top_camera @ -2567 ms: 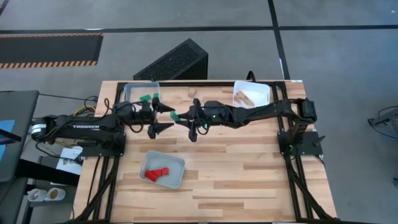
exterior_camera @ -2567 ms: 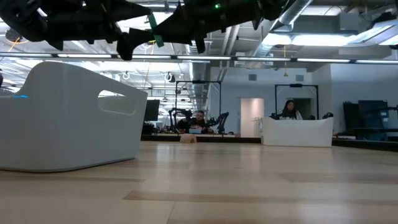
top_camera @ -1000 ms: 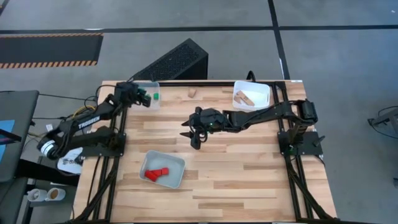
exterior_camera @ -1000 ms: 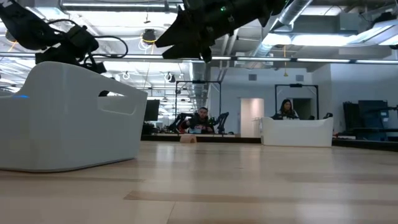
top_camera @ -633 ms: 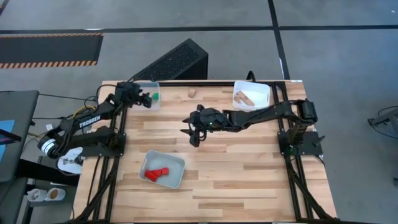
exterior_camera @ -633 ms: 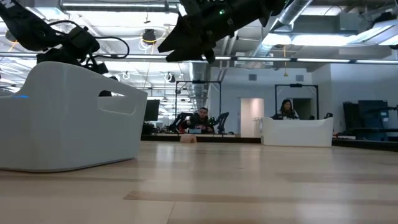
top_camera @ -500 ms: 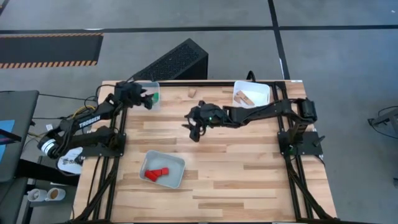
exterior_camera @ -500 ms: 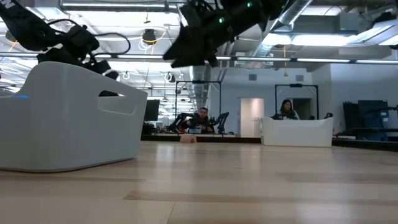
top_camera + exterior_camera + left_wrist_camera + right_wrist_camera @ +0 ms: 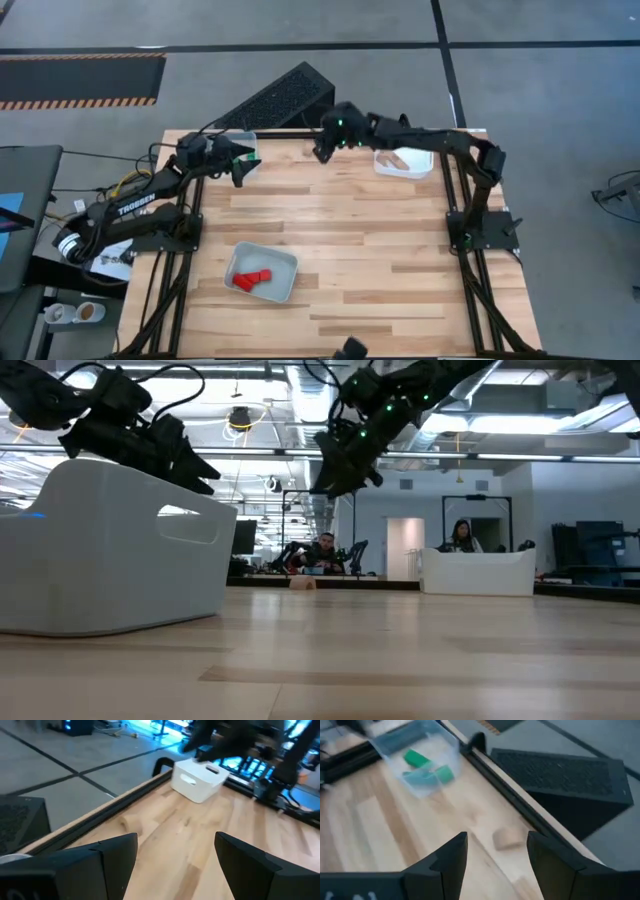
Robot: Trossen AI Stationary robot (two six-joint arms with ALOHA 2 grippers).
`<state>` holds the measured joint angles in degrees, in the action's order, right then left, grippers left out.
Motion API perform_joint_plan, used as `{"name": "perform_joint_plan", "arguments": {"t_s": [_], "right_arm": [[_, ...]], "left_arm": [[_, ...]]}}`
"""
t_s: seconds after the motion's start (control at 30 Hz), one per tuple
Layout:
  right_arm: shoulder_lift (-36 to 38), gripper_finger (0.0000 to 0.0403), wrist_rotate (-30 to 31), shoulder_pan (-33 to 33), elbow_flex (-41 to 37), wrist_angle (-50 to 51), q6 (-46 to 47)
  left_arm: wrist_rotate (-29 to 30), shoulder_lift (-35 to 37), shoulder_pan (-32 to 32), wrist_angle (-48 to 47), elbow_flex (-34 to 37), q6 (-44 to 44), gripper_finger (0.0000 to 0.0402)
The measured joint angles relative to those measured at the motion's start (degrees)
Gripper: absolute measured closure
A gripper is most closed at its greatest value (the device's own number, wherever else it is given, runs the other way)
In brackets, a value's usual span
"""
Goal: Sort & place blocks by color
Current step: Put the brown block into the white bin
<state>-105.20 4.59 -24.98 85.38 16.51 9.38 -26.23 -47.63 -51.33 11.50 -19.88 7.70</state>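
1. Fingers of the left gripper (image 9: pixel 243 166) are spread wide and empty, beside the clear tray (image 9: pixel 217 140) holding green blocks (image 9: pixel 427 766).
2. Fingers of the right gripper (image 9: pixel 322 150) are also spread wide and empty, above a plain wood block (image 9: pixel 506 838) at the table's (image 9: pixel 380 250) far edge.
3. Red blocks (image 9: pixel 252 280) are seen in the near tray (image 9: pixel 284 272).
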Motion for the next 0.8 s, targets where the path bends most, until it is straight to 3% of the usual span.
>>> {"name": "perform_joint_plan", "arguments": {"t_s": [0.23,0.43,0.5,0.67,0.8], "right_arm": [[-2.05,0.0178,-5.52,-6.27,5.07,5.95,-0.51],[-2.27,0.0178,-4.67,-6.94,5.69,9.01,-3.12],[-1.10,0.0180,-4.15,-6.27,5.68,9.73,-4.92],[5.41,0.0202,6.31,-4.39,5.84,14.74,-7.41],[11.18,0.0225,6.83,-2.90,5.81,16.47,-6.41]], "left_arm": [[4.01,-0.42,2.72,0.51,0.02,1.09,0.0150],[9.72,-1.43,4.76,2.34,-0.23,2.90,0.0150],[12.42,-4.06,5.85,0.46,-2.51,2.87,0.0150],[17.29,-13.61,8.71,-5.66,-11.27,-0.62,0.0150],[18.58,-23.37,9.78,-6.17,-18.99,-2.39,0.0150]]}}
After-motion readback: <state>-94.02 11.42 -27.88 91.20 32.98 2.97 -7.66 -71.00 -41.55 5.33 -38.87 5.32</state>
